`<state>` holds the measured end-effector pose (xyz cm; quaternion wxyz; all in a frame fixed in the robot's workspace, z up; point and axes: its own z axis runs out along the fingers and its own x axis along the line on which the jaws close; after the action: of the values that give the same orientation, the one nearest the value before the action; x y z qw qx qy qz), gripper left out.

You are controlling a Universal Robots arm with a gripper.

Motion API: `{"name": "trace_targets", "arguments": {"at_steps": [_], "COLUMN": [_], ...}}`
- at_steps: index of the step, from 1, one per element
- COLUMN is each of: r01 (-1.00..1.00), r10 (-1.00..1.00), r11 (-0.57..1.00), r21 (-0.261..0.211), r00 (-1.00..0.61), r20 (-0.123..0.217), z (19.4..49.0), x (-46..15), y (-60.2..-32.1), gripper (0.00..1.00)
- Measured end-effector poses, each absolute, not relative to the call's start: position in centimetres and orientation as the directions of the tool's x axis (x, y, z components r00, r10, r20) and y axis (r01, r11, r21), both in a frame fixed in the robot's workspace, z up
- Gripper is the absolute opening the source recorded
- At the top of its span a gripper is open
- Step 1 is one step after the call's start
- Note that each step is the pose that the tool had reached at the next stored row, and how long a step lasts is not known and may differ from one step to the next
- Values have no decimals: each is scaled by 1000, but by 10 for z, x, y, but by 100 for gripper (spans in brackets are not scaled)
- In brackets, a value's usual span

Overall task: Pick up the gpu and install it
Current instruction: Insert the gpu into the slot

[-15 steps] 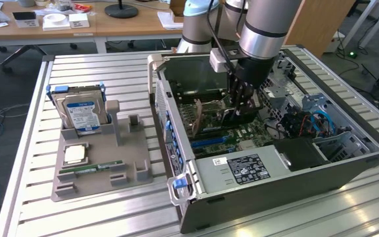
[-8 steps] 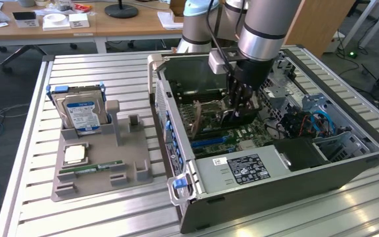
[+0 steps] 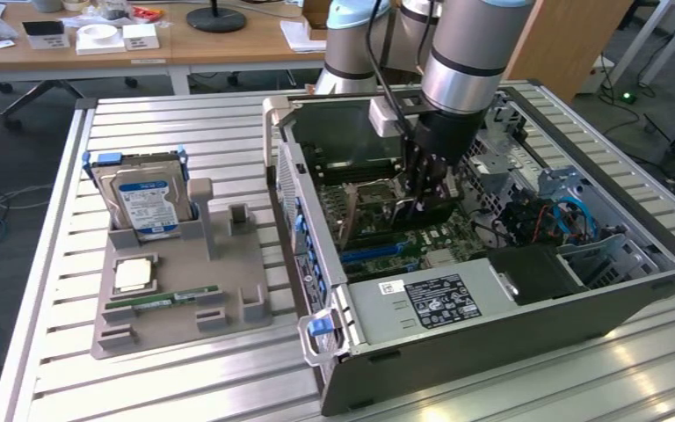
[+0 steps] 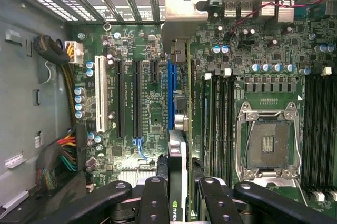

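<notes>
One tool (image 4: pixel 181 195) gripping gpu (image 4: pixel 178 153), card edge-on between black fingers (image 4: pixel 152 197). Pick-up done; card sits just by long blue slot (image 4: pixel 170 84), looks not pushed in yet. Exterior view: tool in middle of frame, deep in open computer box (image 3: pixel 490 352) on worktop (image 3: pixel 197 378). Wrist view: slot line-up.

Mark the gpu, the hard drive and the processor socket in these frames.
gpu (image 4: pixel 178 171), wrist view, on its slim edge.
hard drive (image 3: pixel 148 204), exterior view, on its blue-white label.
processor socket (image 4: pixel 267 145), wrist view, on the contact field at its centre.
</notes>
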<state>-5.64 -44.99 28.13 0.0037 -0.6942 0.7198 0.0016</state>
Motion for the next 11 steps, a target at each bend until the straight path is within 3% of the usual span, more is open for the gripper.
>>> {"name": "trace_targets", "arguments": {"at_steps": [11], "r01": [-999], "r10": [-999], "r11": [36], "r21": [-3], "r00": [-36], "r20": [-8], "z": [281], "x": [-64], "y": [-452], "gripper": [27]}}
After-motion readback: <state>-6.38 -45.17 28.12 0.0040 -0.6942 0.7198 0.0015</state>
